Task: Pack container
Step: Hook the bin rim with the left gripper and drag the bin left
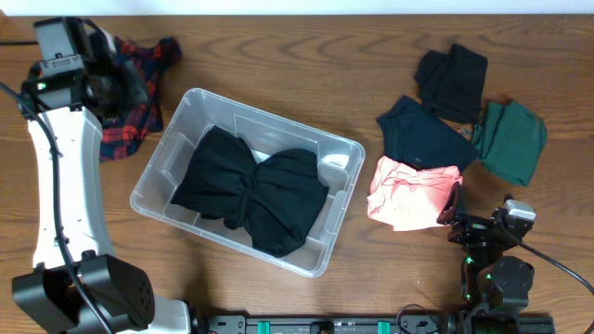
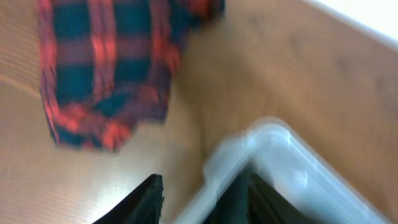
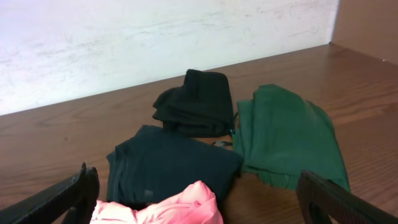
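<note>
The clear container [image 1: 158, 162] sits mid-table with a black garment [image 1: 255, 186] spread inside it. My left gripper [image 1: 139, 93] hovers by its far-left corner, over a red-and-navy plaid garment [image 1: 139, 70]. The left wrist view is blurred. It shows the plaid garment [image 2: 99, 68], the container corner [image 2: 292, 149] and my left gripper [image 2: 199, 199] open, with nothing held. My right gripper [image 1: 457, 215] is wide open beside a pink garment [image 1: 408, 193]. In the right wrist view the pink garment [image 3: 168, 208] lies low between the fingers of the right gripper [image 3: 205, 199].
Right of the container lie a dark navy garment [image 1: 422, 134], a folded black one [image 1: 452, 79] and a green one [image 1: 512, 139]. The right wrist view shows them too: navy [image 3: 168, 165], black [image 3: 196, 102], green [image 3: 286, 134]. A white wall [image 3: 155, 43] stands behind the table.
</note>
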Available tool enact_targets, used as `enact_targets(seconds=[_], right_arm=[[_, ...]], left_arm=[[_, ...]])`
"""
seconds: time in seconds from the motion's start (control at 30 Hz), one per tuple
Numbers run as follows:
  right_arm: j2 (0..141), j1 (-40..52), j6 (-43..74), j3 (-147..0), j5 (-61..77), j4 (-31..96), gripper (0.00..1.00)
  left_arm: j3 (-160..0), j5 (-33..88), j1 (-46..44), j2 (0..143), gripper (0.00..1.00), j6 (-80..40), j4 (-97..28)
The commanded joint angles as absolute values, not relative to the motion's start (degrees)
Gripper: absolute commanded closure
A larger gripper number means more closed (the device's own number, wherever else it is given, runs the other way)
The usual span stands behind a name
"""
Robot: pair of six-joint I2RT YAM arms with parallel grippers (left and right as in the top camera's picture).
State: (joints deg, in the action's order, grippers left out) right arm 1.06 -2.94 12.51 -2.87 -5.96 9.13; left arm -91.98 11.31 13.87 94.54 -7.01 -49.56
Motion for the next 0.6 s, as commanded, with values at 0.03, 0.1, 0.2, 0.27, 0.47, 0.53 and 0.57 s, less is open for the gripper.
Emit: enact_targets(seconds=[0.03, 0.1, 0.2, 0.27, 0.47, 0.53, 0.57], right_arm=[[0.9, -3.4, 11.7, -2.7, -5.9, 9.1, 0.01], [0.9, -3.4, 11.7, -2.7, -5.9, 9.1, 0.01], [0.9, -3.4, 11.7, -2.7, -5.9, 9.1, 0.01], [0.9, -3.4, 11.7, -2.7, -5.9, 9.1, 0.01], [0.9, -3.4, 11.7, -2.7, -5.9, 9.1, 0.01], [0.9, -3.4, 11.7, -2.7, -5.9, 9.1, 0.01], [0.9, -3.4, 11.7, -2.7, -5.9, 9.1, 0.01]], left_arm=[[-90.0, 13.1, 12.0, 95.9, 0.56, 9.3, -57.3], [-89.2, 13.1, 11.6, 96.5, 0.56, 14.2, -58.8], [-89.0, 13.1, 11.7, 97.9, 0.56, 20.1, -59.5], [-89.0, 13.1, 11.6, 98.8, 0.55, 23.8, -59.5], [-89.0, 13.1, 11.7, 102.9, 0.47, 32.9, -59.6], [-89.0, 13.1, 11.7, 104.6, 0.46, 34.5, -59.6], [-89.0, 13.1, 11.7, 105.2, 0.46, 35.1, -59.5]])
